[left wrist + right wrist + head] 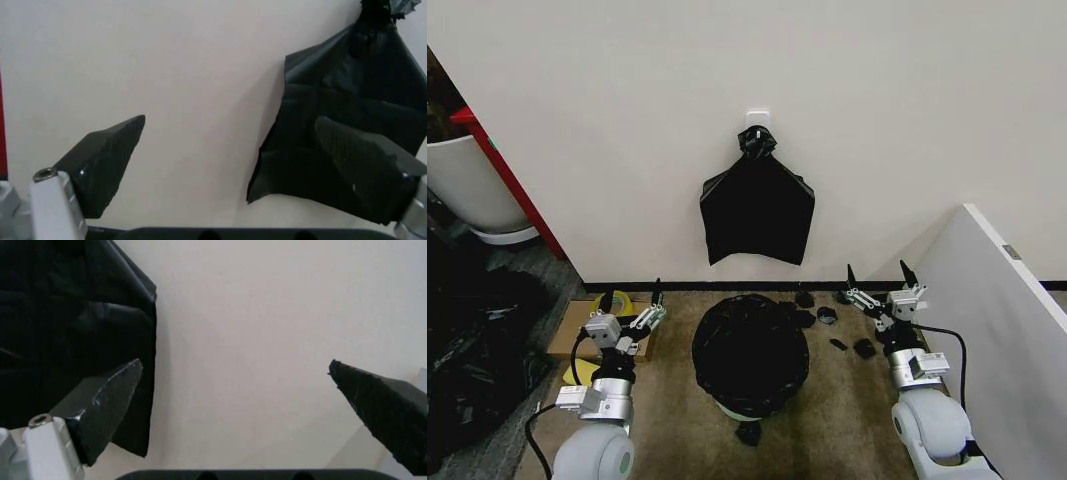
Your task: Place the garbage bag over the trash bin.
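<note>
The garbage bag (750,355) seemingly lines the trash bin (737,408); left claw (633,296) and right claw (879,274) released.

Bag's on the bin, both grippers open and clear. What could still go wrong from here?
1. The garbage bag hides nearly all of the trash bin; how far it overlaps the rim is unclear, so it may slip inside under load.
2. Black scraps lie near the right gripper; an arm sweep could scatter them.
3. The left gripper hangs over a cardboard box; lowering risks contact.
</note>
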Robot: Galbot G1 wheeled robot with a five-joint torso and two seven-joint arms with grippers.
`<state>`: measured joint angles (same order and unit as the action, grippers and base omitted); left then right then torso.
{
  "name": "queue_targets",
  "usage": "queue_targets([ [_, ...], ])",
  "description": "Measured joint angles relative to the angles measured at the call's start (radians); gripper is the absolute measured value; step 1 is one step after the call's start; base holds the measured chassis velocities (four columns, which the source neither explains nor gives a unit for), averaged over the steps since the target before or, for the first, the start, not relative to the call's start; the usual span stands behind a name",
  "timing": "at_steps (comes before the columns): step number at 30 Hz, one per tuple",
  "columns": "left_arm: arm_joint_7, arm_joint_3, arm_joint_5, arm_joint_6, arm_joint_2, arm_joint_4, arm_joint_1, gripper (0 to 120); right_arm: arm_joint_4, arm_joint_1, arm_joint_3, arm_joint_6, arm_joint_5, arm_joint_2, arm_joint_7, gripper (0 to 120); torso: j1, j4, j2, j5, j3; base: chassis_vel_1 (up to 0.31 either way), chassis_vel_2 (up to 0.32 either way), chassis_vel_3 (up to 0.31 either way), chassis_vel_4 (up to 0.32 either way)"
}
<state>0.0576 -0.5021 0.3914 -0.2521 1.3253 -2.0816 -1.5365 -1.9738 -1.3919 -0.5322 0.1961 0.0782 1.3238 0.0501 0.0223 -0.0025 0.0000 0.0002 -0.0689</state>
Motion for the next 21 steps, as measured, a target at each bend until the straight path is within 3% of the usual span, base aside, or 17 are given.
queue_targets([
  [21,0.007,-0.028,0.023,-0.008,-0.010,-0.019,0.005,100,-0.004,0.000,-0.014,0.007,0.014,-0.001,0.000,100,0.000,0.0000,0.000,0.0000,0.000,0.000,0.000,0.000,0.000],
])
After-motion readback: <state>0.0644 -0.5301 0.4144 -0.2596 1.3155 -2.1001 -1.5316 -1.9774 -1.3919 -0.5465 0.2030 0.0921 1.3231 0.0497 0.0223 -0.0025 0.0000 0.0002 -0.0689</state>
